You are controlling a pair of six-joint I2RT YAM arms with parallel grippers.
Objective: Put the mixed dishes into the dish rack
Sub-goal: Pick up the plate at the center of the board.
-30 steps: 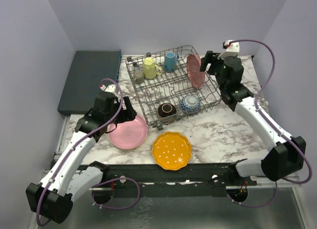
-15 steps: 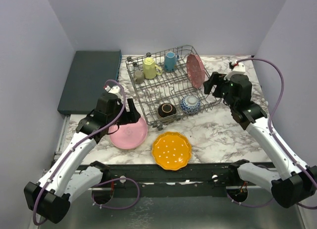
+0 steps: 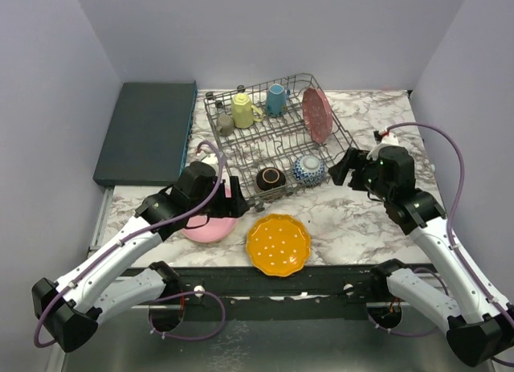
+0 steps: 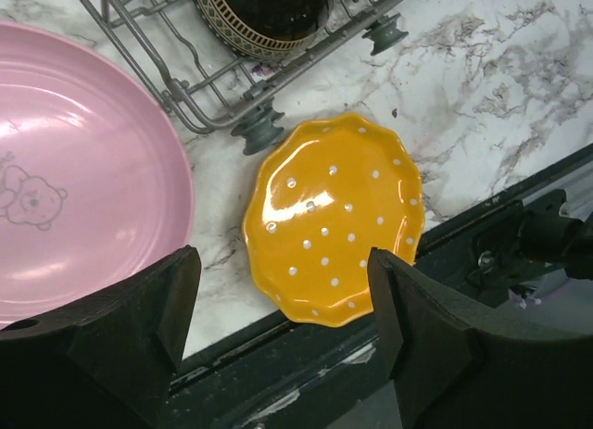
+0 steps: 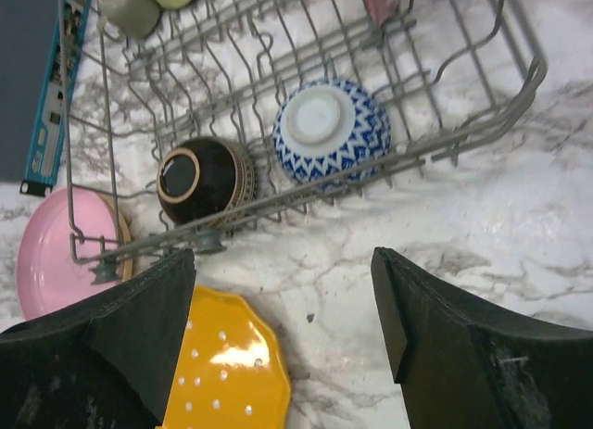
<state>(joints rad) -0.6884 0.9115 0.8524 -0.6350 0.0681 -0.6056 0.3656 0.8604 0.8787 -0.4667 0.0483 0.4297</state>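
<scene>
Left jaws and right jaws: wide open, empty. Orange dotted plate (image 3: 278, 244) and pink plate (image 4: 83, 197) lie flat on the desk (image 3: 361, 219) beside the dish rack (image 3: 281, 139); bowls (image 3: 271, 177) and mugs (image 3: 243, 109) sit inside it.

The dish rack (image 3: 277, 139) sits toward the back of the desk (image 3: 345, 219), with a slab (image 3: 144, 131) to its left. In it are mugs (image 3: 243, 109) along the back, an upright plate (image 3: 316, 115) at the right and two bowls (image 3: 271, 178) at the front (side by side). Before the rack lie the near plate (image 3: 278, 244), by the desk's front edge, and the left plate (image 4: 83, 170) beside it.
</scene>
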